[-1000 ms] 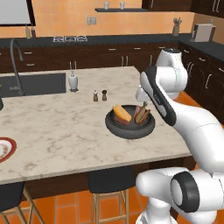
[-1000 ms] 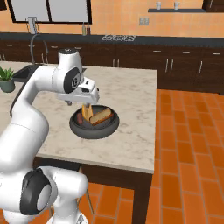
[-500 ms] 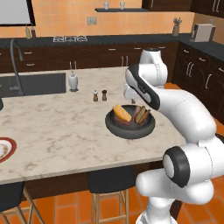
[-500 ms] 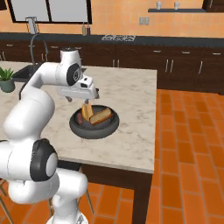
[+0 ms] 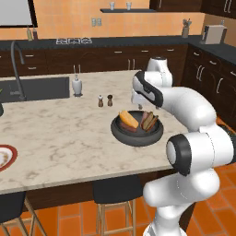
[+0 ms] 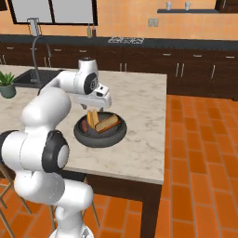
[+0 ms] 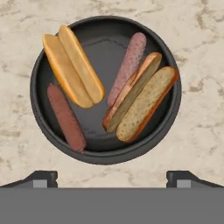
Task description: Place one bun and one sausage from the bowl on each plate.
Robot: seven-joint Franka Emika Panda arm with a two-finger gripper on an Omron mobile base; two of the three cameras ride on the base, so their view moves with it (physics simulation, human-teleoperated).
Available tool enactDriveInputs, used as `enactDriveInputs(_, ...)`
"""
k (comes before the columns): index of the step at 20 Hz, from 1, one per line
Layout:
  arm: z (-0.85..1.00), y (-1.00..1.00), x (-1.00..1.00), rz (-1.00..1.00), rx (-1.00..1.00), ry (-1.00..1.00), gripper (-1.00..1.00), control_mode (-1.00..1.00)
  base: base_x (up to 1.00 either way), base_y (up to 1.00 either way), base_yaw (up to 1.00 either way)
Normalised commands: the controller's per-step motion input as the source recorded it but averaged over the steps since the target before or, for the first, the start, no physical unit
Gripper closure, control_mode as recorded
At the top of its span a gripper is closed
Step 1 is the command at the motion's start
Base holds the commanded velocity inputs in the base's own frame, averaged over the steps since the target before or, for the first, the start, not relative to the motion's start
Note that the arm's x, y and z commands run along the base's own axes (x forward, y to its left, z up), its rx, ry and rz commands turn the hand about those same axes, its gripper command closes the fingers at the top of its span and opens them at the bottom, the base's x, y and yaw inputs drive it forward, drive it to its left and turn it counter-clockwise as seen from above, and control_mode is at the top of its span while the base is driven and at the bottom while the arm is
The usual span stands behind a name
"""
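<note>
The dark round bowl (image 7: 38, 105) sits on the marble counter directly below my gripper (image 7: 113, 179), which hangs above it, open and empty. In the bowl lie two buns and two sausages: a yellow bun (image 7: 72, 65) at the upper left, a browner split bun (image 7: 142, 103) at the right, one sausage (image 7: 65, 116) at the lower left and another sausage (image 7: 129, 63) between the buns. In the base views the bowl (image 5: 136, 136) (image 6: 100, 137) stands near the counter's right end under the gripper (image 6: 95, 108). A red-rimmed plate (image 5: 5, 156) shows at the far left edge.
Salt and pepper shakers (image 5: 105, 100) and a white bottle (image 5: 77, 85) stand behind the bowl. A sink (image 5: 34, 87) with a faucet lies at the back left, with a potted plant (image 6: 7, 83) near it. Stools (image 5: 115, 191) stand under the counter's front edge.
My hand has shifted sideways toward the middle of the bowl, staying at about the same height. The food in the bowl has not moved.
</note>
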Motion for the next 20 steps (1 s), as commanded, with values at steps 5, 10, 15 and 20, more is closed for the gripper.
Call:
enactDriveInputs(5, -0.44, -0.19, 0.42, -0.03, 0.00, 0.00, -1.00, -1.00, 0.00, 0.00, 0.00)
enactDriveInputs(10, -0.37, -0.23, 0.33, -0.02, 0.00, 0.00, -1.00, -1.00, 0.00, 0.00, 0.00)
enactDriveInputs(15, -0.38, -0.11, 0.32, -0.05, 0.00, 0.00, -1.00, -1.00, 0.00, 0.00, 0.00)
enactDriveInputs(20, -0.25, 0.04, 0.20, -0.18, 0.00, 0.00, -1.00, -1.00, 0.00, 0.00, 0.00)
